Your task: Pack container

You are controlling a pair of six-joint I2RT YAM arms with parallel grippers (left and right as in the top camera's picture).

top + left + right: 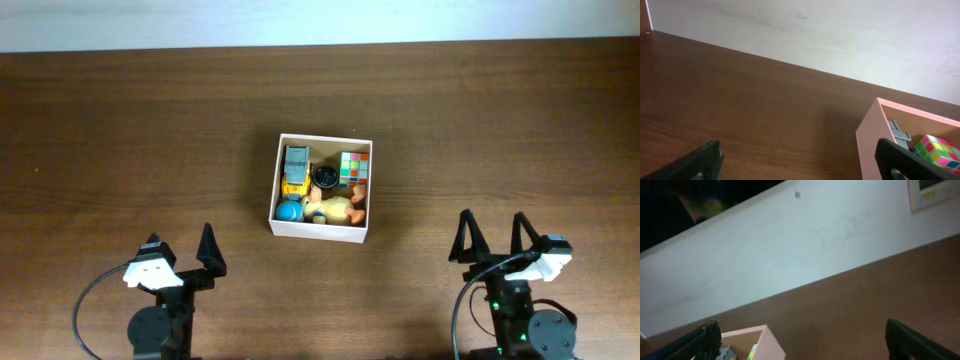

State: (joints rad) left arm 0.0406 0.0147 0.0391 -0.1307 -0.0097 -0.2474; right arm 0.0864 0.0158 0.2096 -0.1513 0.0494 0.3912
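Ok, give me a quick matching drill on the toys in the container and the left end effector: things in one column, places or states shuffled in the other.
1 toy truck
2 colour cube
3 blue round toy
4 left end effector

a near left corner of the container
b open, outside the container
c far right corner
d far left corner

Pairs: 1-d, 2-c, 3-a, 4-b

Container (pixel 321 232) white outside, tan inside; puzzle cube (pixel 354 167) multicoloured squares; toy truck (pixel 295 170) yellow and grey; table (pixel 120 150) dark brown woodgrain.
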